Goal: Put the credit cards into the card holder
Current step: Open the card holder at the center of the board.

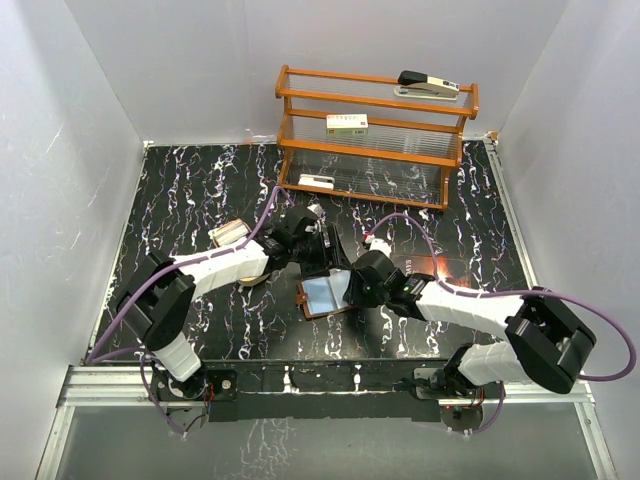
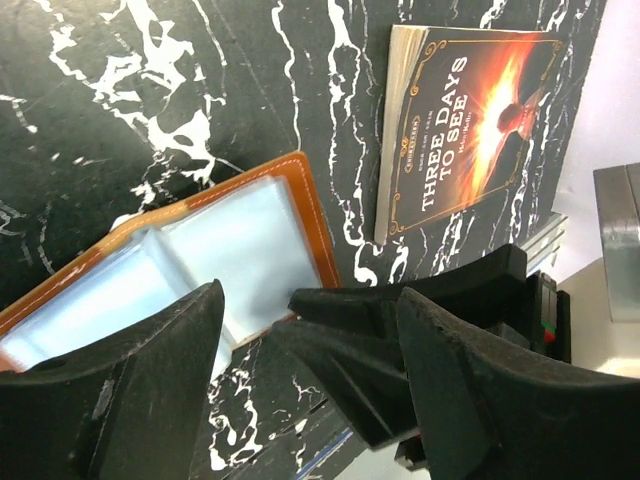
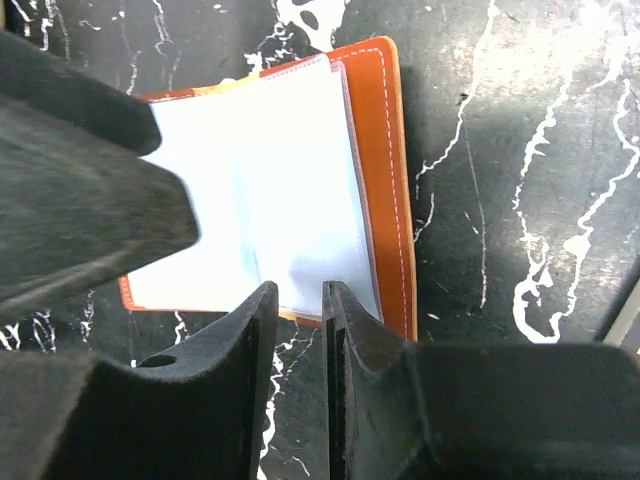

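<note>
1. Top view: the small brown leather bifold card holder (image 1: 322, 293) lies open at centre-front of the black white-veined marble table (image 1: 200, 190), with its clear pockets facing up. The left pincer (image 1: 322, 262) hangs over its far edge and the right pincer (image 1: 348, 290) meets its right edge. My guess is one steadies while the other loads. The thin gold-orange and dark credit cards can't be picked out here. The orange wooden slatted shelf (image 1: 375, 102) stands well behind.
2. Left wrist: the left pincer (image 2: 312, 300) has its jaws spread wide, holding nothing, with only the right pincer's tip between them. The card holder is below-left. A dark paperback book with a fiery cover (image 2: 465, 120) lies apart.
3. Right wrist: the right pincer (image 3: 296, 300) has its jaws almost together, seemingly nipping the card holder's near edge, likely to pin it open. A yellowish sliver shows at the far edge; I can't tell if it's a card.
</note>
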`<state>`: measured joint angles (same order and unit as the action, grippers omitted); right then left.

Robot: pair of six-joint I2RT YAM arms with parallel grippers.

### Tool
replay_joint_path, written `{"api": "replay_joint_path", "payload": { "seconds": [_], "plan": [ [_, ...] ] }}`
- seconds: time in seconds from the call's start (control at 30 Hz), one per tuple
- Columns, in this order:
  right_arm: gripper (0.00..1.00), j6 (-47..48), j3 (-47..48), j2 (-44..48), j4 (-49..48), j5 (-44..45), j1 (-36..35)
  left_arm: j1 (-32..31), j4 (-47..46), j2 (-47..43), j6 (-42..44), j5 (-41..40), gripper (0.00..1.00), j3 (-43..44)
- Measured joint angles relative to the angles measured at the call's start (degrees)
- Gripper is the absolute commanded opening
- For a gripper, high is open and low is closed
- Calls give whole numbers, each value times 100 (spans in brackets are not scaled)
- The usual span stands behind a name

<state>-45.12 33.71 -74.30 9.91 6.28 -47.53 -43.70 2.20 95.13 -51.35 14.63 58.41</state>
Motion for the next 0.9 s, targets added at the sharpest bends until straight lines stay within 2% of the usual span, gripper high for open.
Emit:
{"api": "replay_joint_path", "payload": {
  "seconds": [0.2,0.3,0.7,0.9],
  "plan": [
    [25,7,59,-44,227,133,0,4,562,-243,0,-396,53,-103],
    [27,28,177,-57,308,157,0,4,953,-358,24,-612,50,-149],
    [28,262,638,-433,487,223,-4,7,1976,-931,195,-1108,59,-439],
    [28,282,643,-673,625,278,-9,7,2094,-1060,275,-1110,63,-754]
  ]
}}
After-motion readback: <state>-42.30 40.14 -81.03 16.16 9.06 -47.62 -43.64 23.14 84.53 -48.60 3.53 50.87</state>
